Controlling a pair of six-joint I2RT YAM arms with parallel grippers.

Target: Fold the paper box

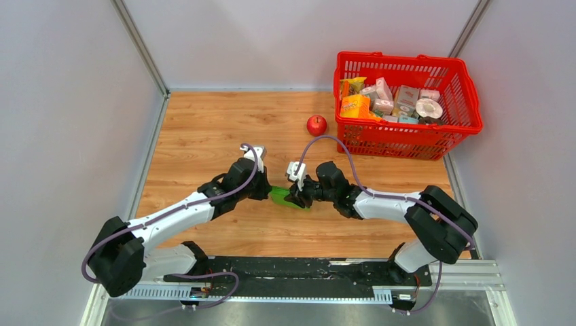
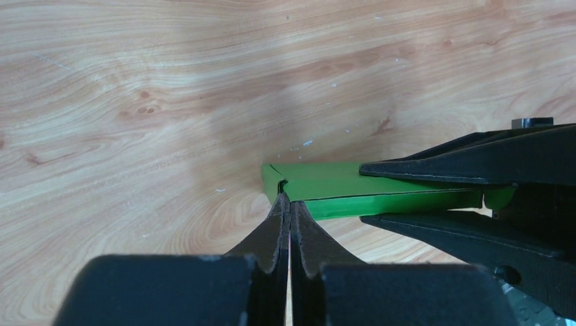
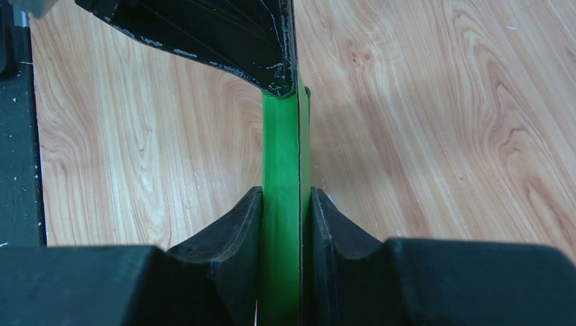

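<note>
The paper box (image 1: pixel 280 197) is a bright green, slim cardboard carton held between the two arms just above the middle of the wooden table. My left gripper (image 2: pixel 286 198) is shut, its tips pinching the box's (image 2: pixel 380 187) near corner by a small notch. My right gripper (image 3: pixel 286 197) is shut on the opposite end, with the green cardboard (image 3: pixel 282 149) standing on edge between its pads. From the top, the left gripper (image 1: pixel 266 192) and the right gripper (image 1: pixel 293 198) face each other, and most of the box is hidden beneath them.
A red apple (image 1: pixel 316 125) lies on the table behind the grippers. A red basket (image 1: pixel 407 139) with several small printed packages stands at the back right. Grey walls close the left, back and right sides. A metal rail (image 1: pixel 306 272) runs along the near edge.
</note>
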